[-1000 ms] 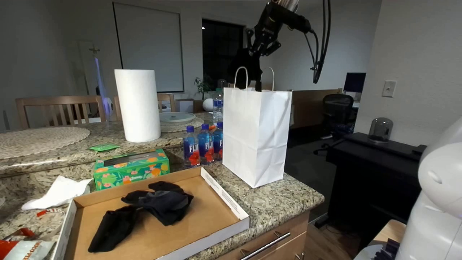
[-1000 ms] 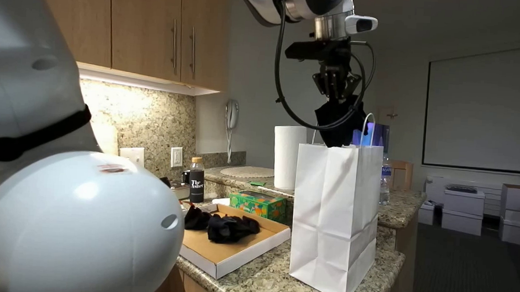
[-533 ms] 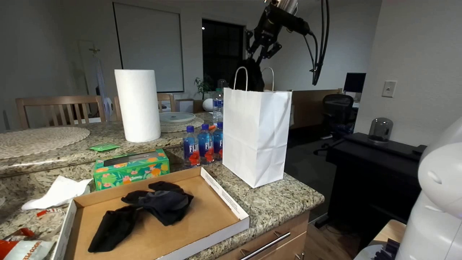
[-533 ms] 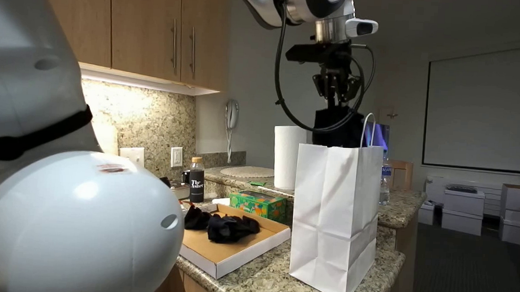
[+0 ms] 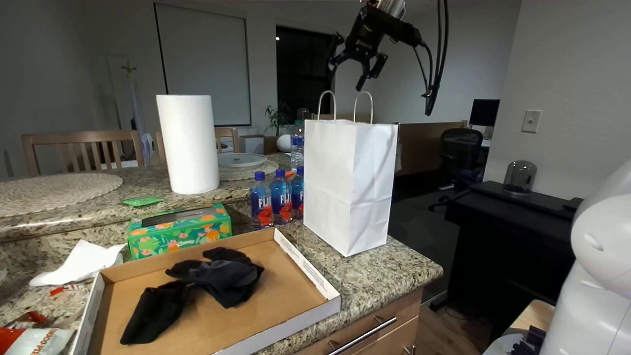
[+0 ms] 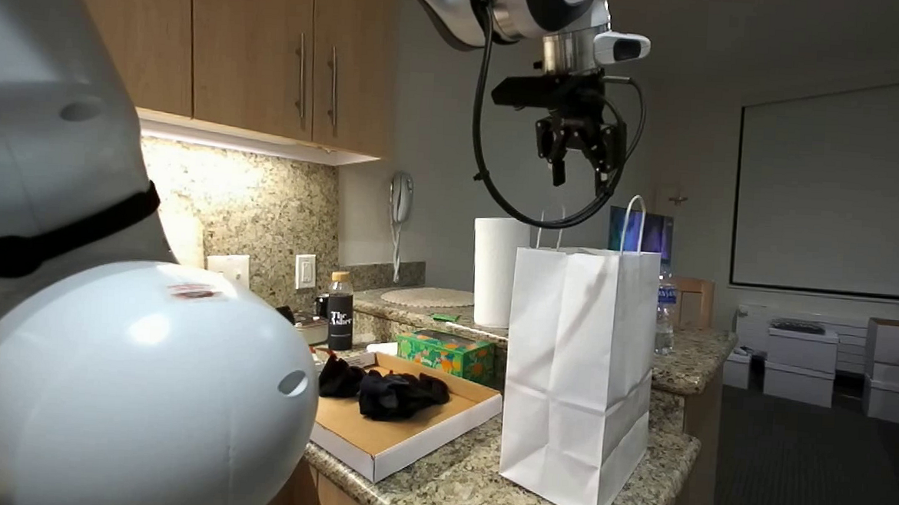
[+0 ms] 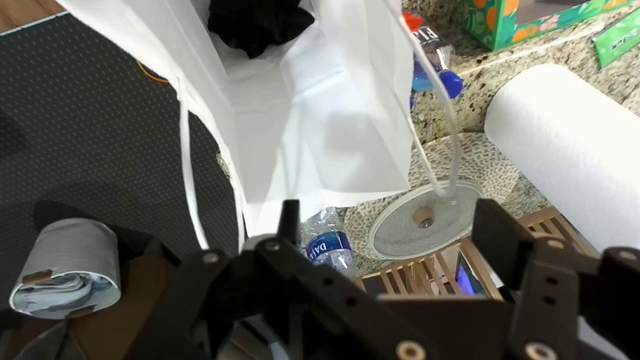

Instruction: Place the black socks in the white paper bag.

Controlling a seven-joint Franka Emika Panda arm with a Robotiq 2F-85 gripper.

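The white paper bag [image 5: 345,192] stands upright at the counter's corner with both handles up. Inside it, in the wrist view, lies a black sock [image 7: 257,22], partly cut off by the frame's top edge. More black socks [image 5: 227,278] are heaped in a shallow cardboard tray [image 5: 291,291], with another dark piece [image 5: 155,313] beside them. My gripper [image 6: 580,182] hangs above the bag's mouth, just over the handles. Its fingers are spread wide with nothing between them, as the wrist view also shows.
Several water bottles [image 5: 281,197] stand behind the bag, close to its side. A floral tissue box [image 5: 180,231] sits behind the tray. On the raised ledge is a tall paper towel roll [image 5: 188,143]. The counter edge [image 5: 434,271] runs close by the bag.
The black sock hung from the shut gripper over the bag. Now the fingers have spread apart and the sock has dropped inside. The arm has barely moved.
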